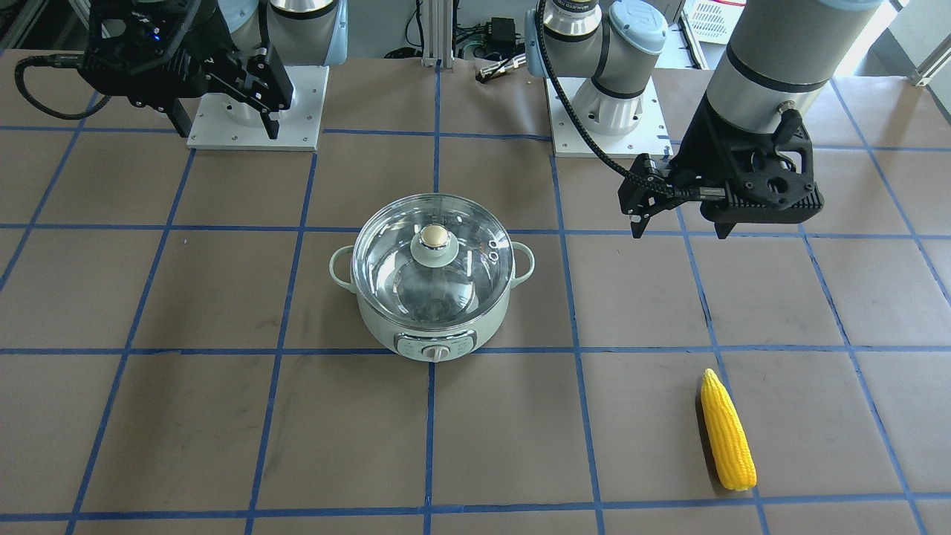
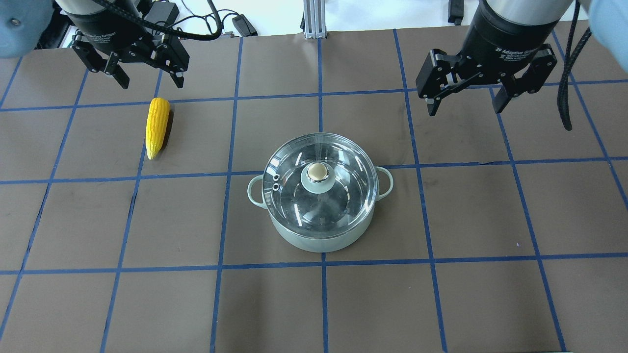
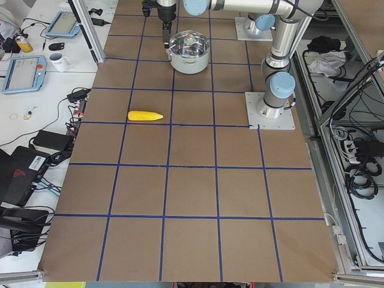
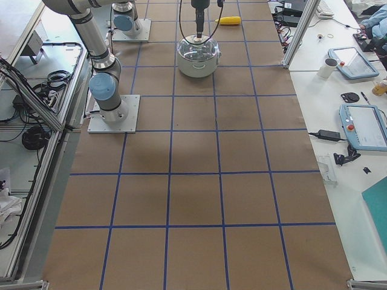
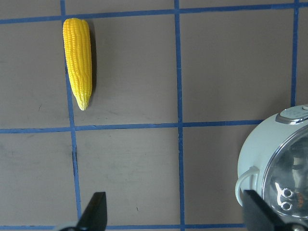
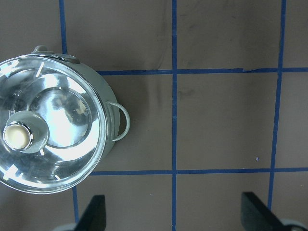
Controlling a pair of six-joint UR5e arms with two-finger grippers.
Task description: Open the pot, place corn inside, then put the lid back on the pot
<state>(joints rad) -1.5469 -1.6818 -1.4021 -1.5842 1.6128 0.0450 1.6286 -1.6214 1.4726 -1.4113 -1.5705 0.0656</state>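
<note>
The mint-green pot [image 2: 319,242] stands at the table's middle with the glass lid [image 2: 343,189] shut on it, beige knob [image 2: 317,171] up; both also show in the front view, the pot [image 1: 435,338] under the lid [image 1: 475,275]. The yellow corn [image 2: 158,126] lies on the table to the pot's left (to its right in the front view [image 1: 728,431]), also in the left wrist view [image 5: 78,60]. My left gripper [image 2: 150,81] hangs open and empty high above the corn. My right gripper [image 2: 466,109] hangs open and empty above the table, to the right of the pot.
Brown table with a blue tape grid. The arm bases [image 1: 256,111] [image 1: 605,111] stand on plates at the robot's edge. Side benches hold tablets [image 3: 24,73], a mug [image 3: 60,60] and cables, past an aluminium post [image 3: 87,30].
</note>
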